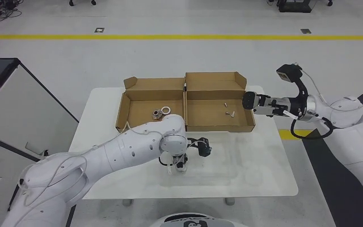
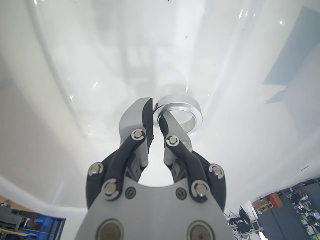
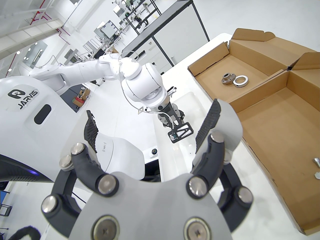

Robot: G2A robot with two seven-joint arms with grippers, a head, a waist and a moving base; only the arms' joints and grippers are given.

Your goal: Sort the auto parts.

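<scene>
On the white table (image 1: 255, 164), toward 6 o'clock from its middle, the left gripper (image 2: 155, 113) points down at the surface. Its jaws are clenched on the wall of a silver ring (image 2: 186, 112), with one finger (image 2: 147, 118) outside the ring and the other inside the hole. I cannot tell whether the ring touches the table or hangs just above it. Farther off, toward 12 o'clock, two open cardboard boxes stand side by side, touching along one wall. The left box (image 1: 139, 110) holds a flanged hub (image 1: 155, 114) and, just beside it at its 2 o'clock, a second ring (image 1: 165, 109) lying flat. The right box (image 1: 207, 116) holds three small pale fasteners (image 1: 229, 109), near each other, toward 3 o'clock on its floor. The right gripper (image 1: 248, 101) is at the 3 o'clock wall of the right box, well above the rim. Its jaws are released and spread wide, with nothing between them.
</scene>
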